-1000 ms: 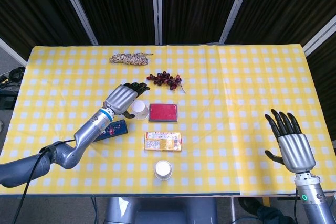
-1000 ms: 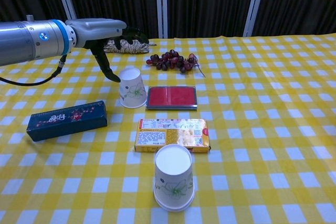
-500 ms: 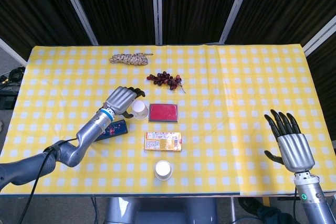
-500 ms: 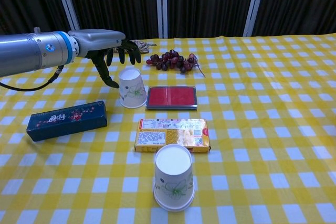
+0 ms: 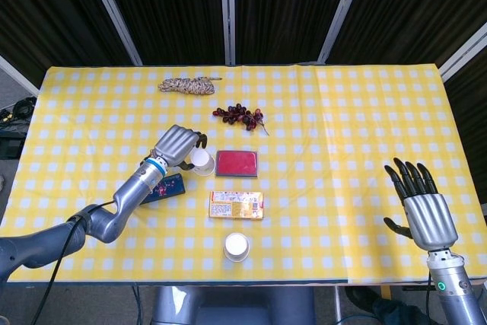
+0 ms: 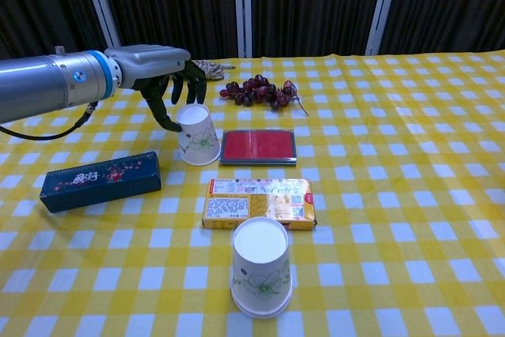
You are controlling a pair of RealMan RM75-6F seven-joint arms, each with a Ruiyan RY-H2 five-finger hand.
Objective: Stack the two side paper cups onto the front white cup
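The front white cup (image 6: 260,267) (image 5: 237,246) stands upside down near the table's front edge. A side paper cup (image 6: 197,134) (image 5: 201,160) with a green print sits upside down left of the red case, leaning slightly. My left hand (image 6: 162,76) (image 5: 177,145) wraps around its top. The thumb (image 6: 169,123) touches the cup's left side and the dark fingers (image 6: 192,83) curl behind it. My right hand (image 5: 423,209) hovers at the far right of the head view, fingers spread and holding nothing. It does not show in the chest view.
A red case (image 6: 257,147) lies right of the side cup. An orange snack packet (image 6: 259,204) sits between it and the front cup. A dark blue box (image 6: 100,180) lies under my left forearm. Grapes (image 6: 260,91) and a rope coil (image 5: 185,84) are farther back.
My left hand has come down and closed around the side cup, fingers curling in from spread. The cup now leans a little. The right hand has stayed still.
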